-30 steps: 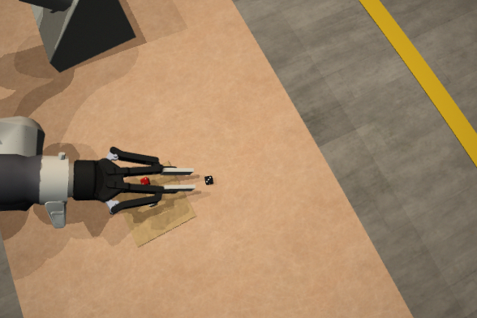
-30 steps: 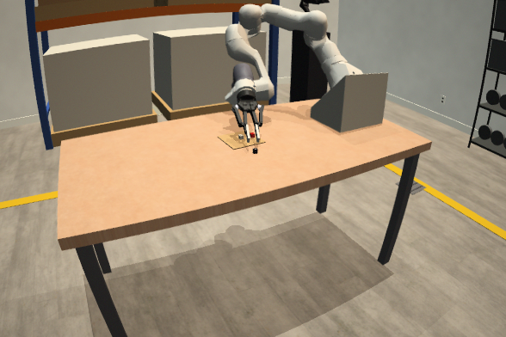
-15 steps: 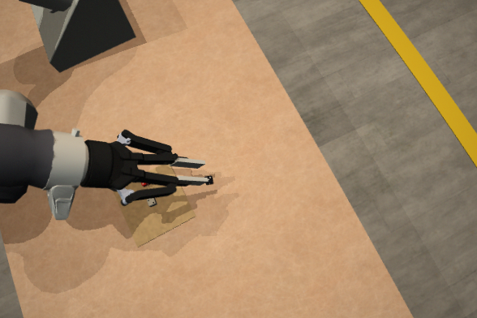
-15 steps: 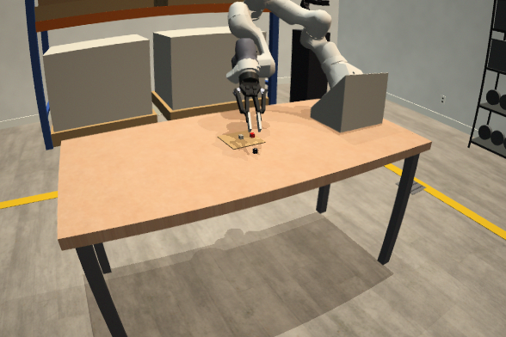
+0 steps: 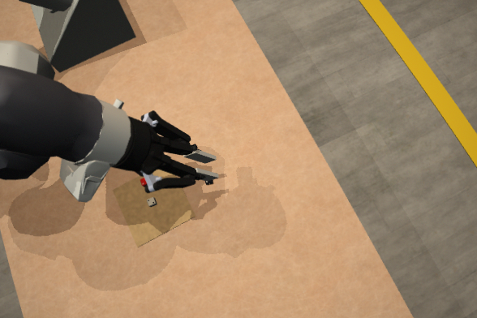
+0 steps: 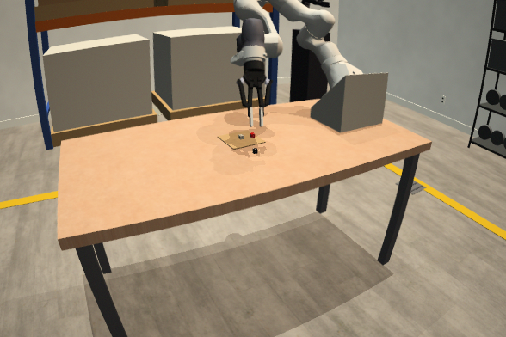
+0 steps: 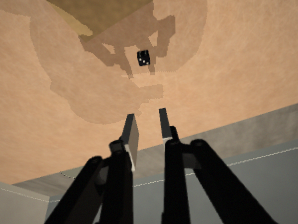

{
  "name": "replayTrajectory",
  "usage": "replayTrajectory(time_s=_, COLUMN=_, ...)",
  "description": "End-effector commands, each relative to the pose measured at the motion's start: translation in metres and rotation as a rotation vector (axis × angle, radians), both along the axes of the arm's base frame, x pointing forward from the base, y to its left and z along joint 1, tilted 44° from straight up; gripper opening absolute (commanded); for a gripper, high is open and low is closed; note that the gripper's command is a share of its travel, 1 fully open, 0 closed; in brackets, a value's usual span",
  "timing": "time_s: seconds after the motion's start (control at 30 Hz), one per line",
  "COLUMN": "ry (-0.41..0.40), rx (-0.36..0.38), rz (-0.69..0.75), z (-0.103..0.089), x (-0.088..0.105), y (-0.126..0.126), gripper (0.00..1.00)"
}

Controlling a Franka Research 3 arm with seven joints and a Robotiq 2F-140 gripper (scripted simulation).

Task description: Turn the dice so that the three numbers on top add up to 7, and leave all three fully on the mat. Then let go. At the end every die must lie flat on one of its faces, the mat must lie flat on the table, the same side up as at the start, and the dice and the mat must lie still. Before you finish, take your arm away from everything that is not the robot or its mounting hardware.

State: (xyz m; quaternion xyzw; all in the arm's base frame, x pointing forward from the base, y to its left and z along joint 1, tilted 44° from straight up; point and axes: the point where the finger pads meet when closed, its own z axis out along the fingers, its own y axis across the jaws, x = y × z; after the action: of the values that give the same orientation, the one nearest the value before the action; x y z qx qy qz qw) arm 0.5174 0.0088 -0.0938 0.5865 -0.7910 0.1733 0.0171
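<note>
On the wooden table (image 5: 259, 268) (image 6: 181, 172) (image 7: 200, 105), a thin tan mat (image 5: 135, 219) (image 6: 234, 142) (image 7: 112, 15) lies beneath the raised gripper (image 5: 209, 166) (image 6: 256, 125) (image 7: 146, 112), its fingers narrowly parted with nothing between them. A white die (image 5: 152, 202) (image 6: 241, 137) and a red die (image 5: 143, 182) (image 6: 252, 134) sit apart on the mat. The black die (image 6: 255, 150) (image 7: 143, 58) rests off it, on bare wood near the edge of the mat.

Boxes (image 6: 99, 86) beneath orange rack beam (image 6: 129, 15).

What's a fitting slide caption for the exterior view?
Black die off the mat; red and white dice on it.
</note>
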Motion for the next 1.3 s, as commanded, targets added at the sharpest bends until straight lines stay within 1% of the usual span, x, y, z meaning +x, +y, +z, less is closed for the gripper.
replayTrajectory(time_s=0.0, ry=0.061, rx=-0.141, rz=-0.082, z=-0.002, x=-0.003, y=-0.017, gripper=0.19)
replayTrajectory(time_s=0.07, ry=0.071, rx=-0.173, rz=-0.090, z=0.000, x=-0.003, y=-0.013, gripper=0.19)
replayTrajectory(time_s=0.1, ry=0.079, rx=-0.201, rz=-0.097, z=0.000, x=-0.002, y=-0.009, gripper=0.19)
replayTrajectory(time_s=0.17, ry=0.079, rx=-0.201, rz=-0.097, z=0.000, x=-0.002, y=-0.009, gripper=0.19)
replayTrajectory(time_s=0.23, ry=0.099, rx=-0.270, rz=-0.115, z=0.002, x=0.001, y=-0.001, gripper=0.19)
replayTrajectory(time_s=0.33, ry=0.118, rx=-0.332, rz=-0.132, z=0.005, x=0.001, y=0.007, gripper=0.19)
replayTrajectory(time_s=0.37, ry=0.119, rx=-0.335, rz=-0.133, z=0.005, x=0.001, y=0.008, gripper=0.19)
replayTrajectory(time_s=0.4, ry=0.128, rx=-0.369, rz=-0.141, z=0.005, x=0.003, y=0.011, gripper=0.19)
replayTrajectory(time_s=0.43, ry=0.129, rx=-0.371, rz=-0.142, z=0.005, x=0.004, y=0.011, gripper=0.19)
replayTrajectory(time_s=0.53, ry=0.149, rx=-0.439, rz=-0.159, z=0.007, x=0.005, y=0.020, gripper=0.19)
replayTrajectory(time_s=0.6, ry=0.154, rx=-0.455, rz=-0.164, z=0.008, x=0.005, y=0.022, gripper=0.19)
replayTrajectory(time_s=0.73, ry=0.155, rx=-0.458, rz=-0.165, z=0.008, x=0.005, y=0.023, gripper=0.19)
replayTrajectory(time_s=0.77, ry=0.155, rx=-0.458, rz=-0.165, z=0.008, x=0.005, y=0.023, gripper=1.00)
replayTrajectory(time_s=1.1, ry=0.161, rx=-0.459, rz=-0.154, z=0.008, x=0.005, y=0.022, gripper=1.00)
replayTrajectory(time_s=1.13, ry=0.175, rx=-0.461, rz=-0.132, z=0.008, x=0.005, y=0.021, gripper=1.00)
replayTrajectory(time_s=1.23, ry=0.253, rx=-0.473, rz=-0.002, z=0.005, x=0.004, y=0.017, gripper=1.00)
replayTrajectory(time_s=1.27, ry=0.253, rx=-0.473, rz=-0.002, z=0.005, x=0.004, y=0.017, gripper=1.00)
